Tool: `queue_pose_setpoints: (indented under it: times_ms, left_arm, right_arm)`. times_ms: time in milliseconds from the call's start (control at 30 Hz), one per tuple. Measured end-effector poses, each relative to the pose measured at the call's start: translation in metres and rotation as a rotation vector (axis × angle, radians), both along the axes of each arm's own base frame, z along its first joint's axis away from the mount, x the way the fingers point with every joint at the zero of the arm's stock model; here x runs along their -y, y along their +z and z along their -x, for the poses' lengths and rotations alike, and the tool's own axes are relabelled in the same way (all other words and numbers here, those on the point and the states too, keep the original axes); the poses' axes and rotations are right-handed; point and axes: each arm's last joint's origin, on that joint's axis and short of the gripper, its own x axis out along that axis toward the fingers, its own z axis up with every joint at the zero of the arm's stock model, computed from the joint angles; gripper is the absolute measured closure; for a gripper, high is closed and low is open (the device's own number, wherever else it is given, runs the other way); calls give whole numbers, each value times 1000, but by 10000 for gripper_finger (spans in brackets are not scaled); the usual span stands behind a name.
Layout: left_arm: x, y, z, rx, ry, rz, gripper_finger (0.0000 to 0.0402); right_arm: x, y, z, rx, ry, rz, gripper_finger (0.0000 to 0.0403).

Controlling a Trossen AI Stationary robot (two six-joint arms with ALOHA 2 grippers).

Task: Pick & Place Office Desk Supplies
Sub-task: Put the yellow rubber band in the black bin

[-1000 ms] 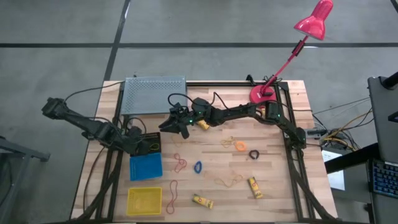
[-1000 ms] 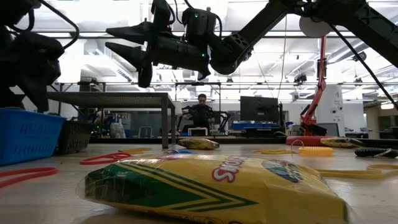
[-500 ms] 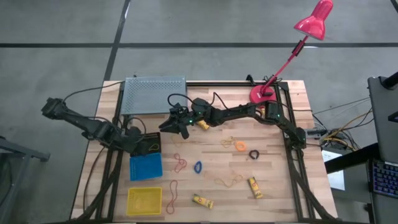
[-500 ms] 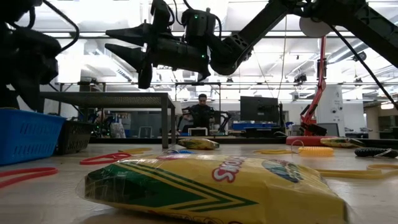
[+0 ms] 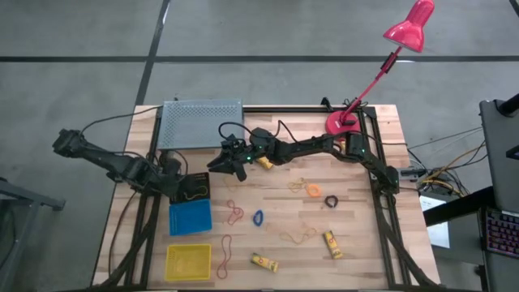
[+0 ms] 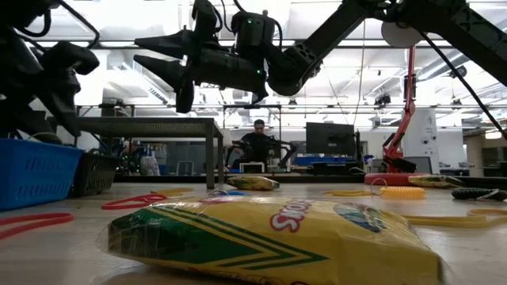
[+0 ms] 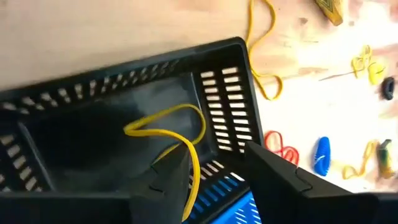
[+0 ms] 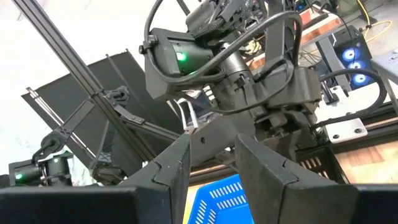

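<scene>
A yellow rubber band [image 7: 166, 122] lies looped in the black bin [image 7: 224, 93], and one end of it runs back between the fingers of my left gripper [image 7: 214, 152]. That gripper hangs open over the bin [image 5: 195, 188], slanting down into it. My right gripper [image 5: 220, 165] is open and holds nothing. It points level toward the table's left, high above the middle of the table [image 6: 139, 50]. Red bands [image 5: 235, 212], a blue ring [image 5: 258, 217], an orange band [image 5: 313, 190], a black ring [image 5: 331, 200] and yellow packs [image 5: 263, 262] lie flat on the wood. My left gripper has the yellow band's near end [image 7: 194, 174] running close along the inner side of one finger [image 7: 174, 180]. I cannot tell whether the two touch. The rest of the band lies slack on the bin's floor.
A blue bin [image 5: 190, 217] and a yellow bin [image 5: 188, 261] stand in a row nearer than the black one. A grey mesh tray [image 5: 201, 123] sits at the far left and a pink lamp [image 5: 340, 123] at the far right. Another yellow pack [image 6: 269, 237] lies close in the low view.
My left gripper has rolled about its own axis while staying over the black bin. My right arm has kept still.
</scene>
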Motion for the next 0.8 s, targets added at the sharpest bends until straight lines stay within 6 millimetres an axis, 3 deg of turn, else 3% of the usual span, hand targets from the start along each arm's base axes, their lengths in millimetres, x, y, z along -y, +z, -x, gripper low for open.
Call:
queue_pose_setpoints:
  times_ms: [200, 367, 533, 800]
  left_arm:
    - [2, -2, 3, -60, -47, 79, 245]
    - [1, -2, 1, -21, 141, 184, 245]
    - [0, -5, 9, -117, 119, 198, 245]
    - [0, -7, 9, -99, 233, 262, 245]
  right_arm:
    - [0, 0, 0, -2, 3, -2, 277]
    - [0, -1, 0, 0, 4, 4, 281]
    - [0, -1, 0, 0, 4, 4, 284]
    - [0, -1, 0, -1, 6, 2, 284]
